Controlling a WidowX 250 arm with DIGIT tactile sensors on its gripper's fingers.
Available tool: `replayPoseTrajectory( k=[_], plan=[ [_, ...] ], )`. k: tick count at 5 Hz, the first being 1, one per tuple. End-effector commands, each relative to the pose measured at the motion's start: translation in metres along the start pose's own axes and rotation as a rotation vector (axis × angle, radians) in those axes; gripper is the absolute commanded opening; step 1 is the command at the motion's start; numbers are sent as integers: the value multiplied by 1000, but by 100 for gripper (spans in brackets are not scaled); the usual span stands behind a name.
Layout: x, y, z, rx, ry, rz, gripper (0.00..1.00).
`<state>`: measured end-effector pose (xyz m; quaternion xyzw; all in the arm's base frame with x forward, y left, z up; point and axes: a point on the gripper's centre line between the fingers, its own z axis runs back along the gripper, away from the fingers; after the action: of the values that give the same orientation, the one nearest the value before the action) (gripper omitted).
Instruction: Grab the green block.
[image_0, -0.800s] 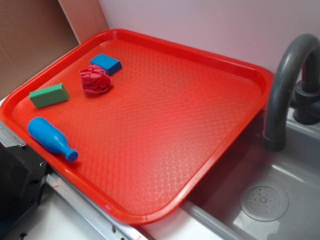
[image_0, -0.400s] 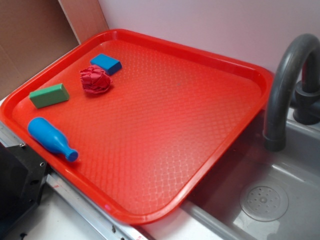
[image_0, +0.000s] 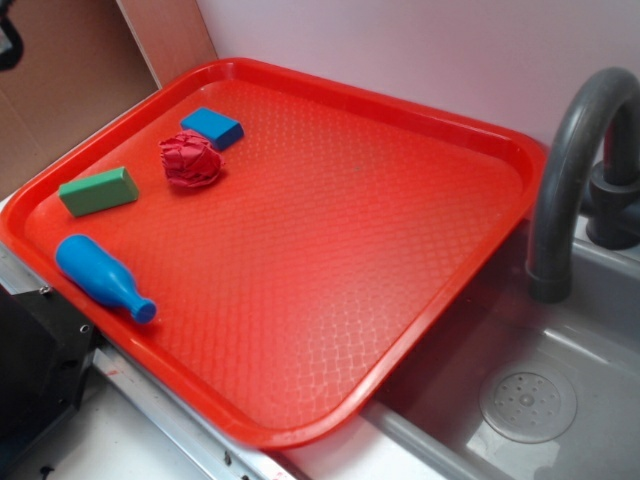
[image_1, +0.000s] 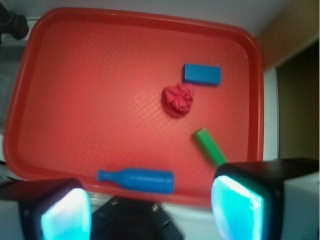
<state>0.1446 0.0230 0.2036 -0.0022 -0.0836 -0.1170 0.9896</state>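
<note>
We see a red plastic tray (image_0: 330, 250) with a raised rim and a fine diamond-patterned floor, resting partly over a grey sink (image_0: 560, 400) beside a dark curved tap (image_0: 570, 170). The green block (image_0: 98, 191), a matte rectangular brick, lies flat near the tray's left edge, not touching the other objects. Near it sit a crumpled red ball of cloth or paper (image_0: 190, 160) and, just beyond that, a flatter blue block (image_0: 212, 127). A smooth blue bottle (image_0: 103, 277) lies on its side near the tray's front edge. From the wrist view we look down past the gripper (image_1: 145, 202); its two glowing pale pads (image_1: 235, 207) stand wide apart with nothing between them, high above the tray
</note>
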Motion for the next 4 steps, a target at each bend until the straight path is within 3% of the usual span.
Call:
replayPoseTrajectory(
  k=[1, 4],
  plan=[
    [-2, 29, -37, 104, 70, -171, 100],
    [-16, 66, -96, 135, 134, -151, 100]
  ],
)
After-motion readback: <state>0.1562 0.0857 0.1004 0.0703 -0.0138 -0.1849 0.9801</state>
